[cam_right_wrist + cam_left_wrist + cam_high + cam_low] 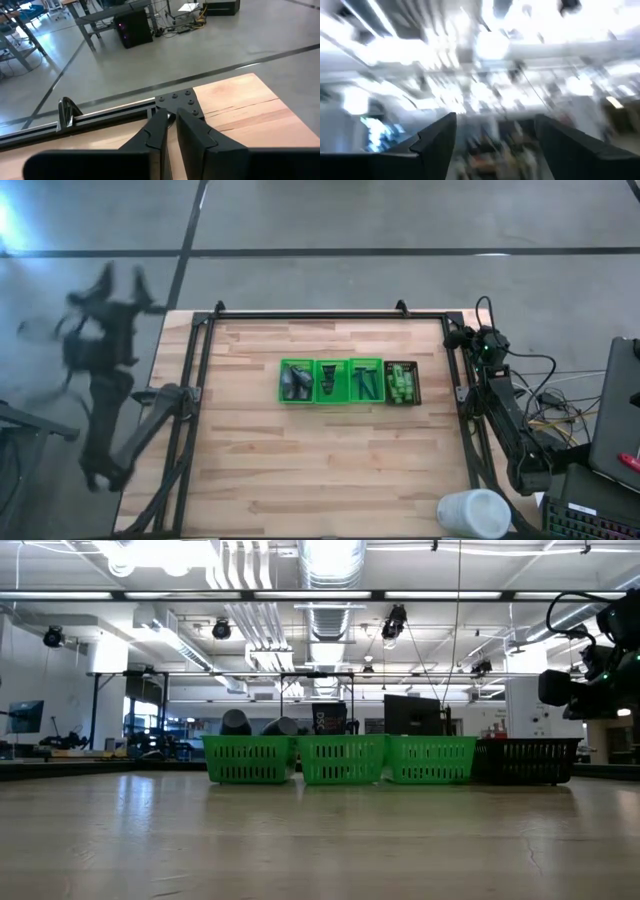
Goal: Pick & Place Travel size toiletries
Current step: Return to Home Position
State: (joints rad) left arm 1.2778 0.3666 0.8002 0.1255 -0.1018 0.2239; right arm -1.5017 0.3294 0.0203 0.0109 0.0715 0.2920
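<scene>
The right arm is matt black, built of slim jointed segments, with a small green light and thin cables alongside. The blurred left arm seems alike. The right gripper has flat, angular dark fingers.

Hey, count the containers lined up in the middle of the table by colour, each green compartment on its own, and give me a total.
Green compartments: 3
Black bin: 1
Total: 4
</scene>
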